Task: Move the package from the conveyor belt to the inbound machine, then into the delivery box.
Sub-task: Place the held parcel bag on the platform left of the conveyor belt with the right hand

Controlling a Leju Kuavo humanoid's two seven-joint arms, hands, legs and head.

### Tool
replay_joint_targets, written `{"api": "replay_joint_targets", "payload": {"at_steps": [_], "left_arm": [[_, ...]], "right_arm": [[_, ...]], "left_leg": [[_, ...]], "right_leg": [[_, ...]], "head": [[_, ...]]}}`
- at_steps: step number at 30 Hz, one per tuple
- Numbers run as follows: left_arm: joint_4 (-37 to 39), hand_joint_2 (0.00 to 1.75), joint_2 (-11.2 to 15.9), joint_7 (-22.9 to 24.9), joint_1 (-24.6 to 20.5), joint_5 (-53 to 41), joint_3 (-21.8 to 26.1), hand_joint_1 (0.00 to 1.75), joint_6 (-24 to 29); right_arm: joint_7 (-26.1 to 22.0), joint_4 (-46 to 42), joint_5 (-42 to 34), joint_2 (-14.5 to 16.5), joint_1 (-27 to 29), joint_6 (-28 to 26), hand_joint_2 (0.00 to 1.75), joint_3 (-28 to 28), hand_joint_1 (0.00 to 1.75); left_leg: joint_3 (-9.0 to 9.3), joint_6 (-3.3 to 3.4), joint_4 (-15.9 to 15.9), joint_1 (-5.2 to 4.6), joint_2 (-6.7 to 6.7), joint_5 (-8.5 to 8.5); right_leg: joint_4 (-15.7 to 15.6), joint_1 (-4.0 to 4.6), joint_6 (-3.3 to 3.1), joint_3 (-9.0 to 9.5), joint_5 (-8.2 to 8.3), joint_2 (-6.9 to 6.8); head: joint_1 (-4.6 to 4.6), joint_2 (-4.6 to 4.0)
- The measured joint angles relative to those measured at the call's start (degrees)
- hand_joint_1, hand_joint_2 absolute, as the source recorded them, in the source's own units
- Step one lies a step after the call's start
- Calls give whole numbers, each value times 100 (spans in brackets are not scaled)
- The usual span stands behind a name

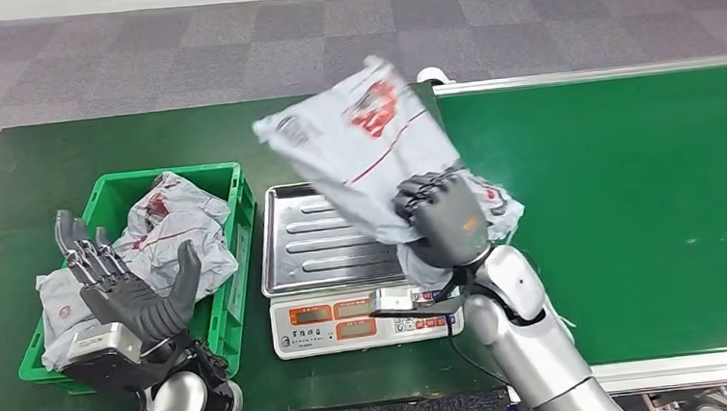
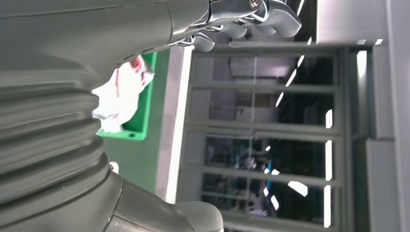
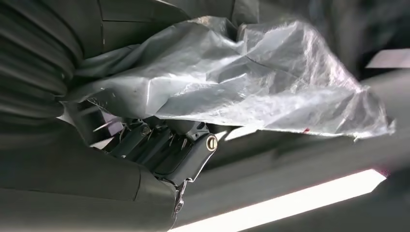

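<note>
My right hand (image 1: pixel 443 221) holds the package (image 1: pixel 360 138) (grey, red print) raised above the scale (image 1: pixel 328 242), while my left hand (image 1: pixel 124 285) hovers, fingers (image 1: pixel 82 249) spread wide, over the bin (image 1: pixel 232 244).

The package (image 1: pixel 355 138) in my right hand (image 1: pixel 446 221) looks like crinkled glossy grey plastic film; the scale tray (image 1: pixel 318 238) is ribbed shiny metal; the crate (image 1: pixel 236 234) smooth green plastic.

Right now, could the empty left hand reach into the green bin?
Probably yes: the left hand hovers open right over the bin, with nothing between them except the packages already inside.
</note>
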Motion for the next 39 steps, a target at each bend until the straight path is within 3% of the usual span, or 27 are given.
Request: {"api": "replay_joint_targets", "payload": {"at_steps": [5,10,16,20,24,31,39], "left_arm": [[-72,175,-36,0,-93,63,-1,0,-48],[18,175,-76,2,-225,65,-50,0,-123],[51,175,-78,0,-228,15,-104,0,-115],[51,175,-73,0,-225,10,-130,0,-74],[44,175,-49,1,-183,6,-155,0,-2],[-25,175,15,2,-44,-36,-155,0,30],[-32,175,116,2,0,-47,-160,0,2]], "right_arm": [[-215,695,-294,-31,-209,585,175,765,175],[-21,1360,-746,-31,-303,1409,175,1378,175],[-41,1842,-1581,-44,-300,1475,175,1473,175],[-113,1941,-1863,-53,-282,1463,175,1458,2],[-378,1754,-2891,-102,-42,1257,175,1150,0],[-626,637,-4673,-242,681,1209,175,-69,0],[-645,-523,-5075,-231,1223,1777,175,-1224,0]], "left_leg": [[0,0,0,2,-1,0],[0,-1,0,2,-1,0],[0,0,1,1,0,-1],[0,0,1,1,0,-1],[-1,0,1,1,-2,-1],[-4,3,1,0,-2,-7],[-4,2,1,1,-1,-9]], "right_leg": [[0,2,0,0,0,0],[0,2,0,-1,0,0],[-1,1,0,-2,0,1],[-1,1,0,-3,0,2],[-1,1,0,-3,0,0],[-2,0,1,-4,-2,-1],[-2,1,0,-6,-4,1]], "head": [[0,0],[0,0],[0,0],[0,0],[-1,0],[0,0],[0,0]]}}
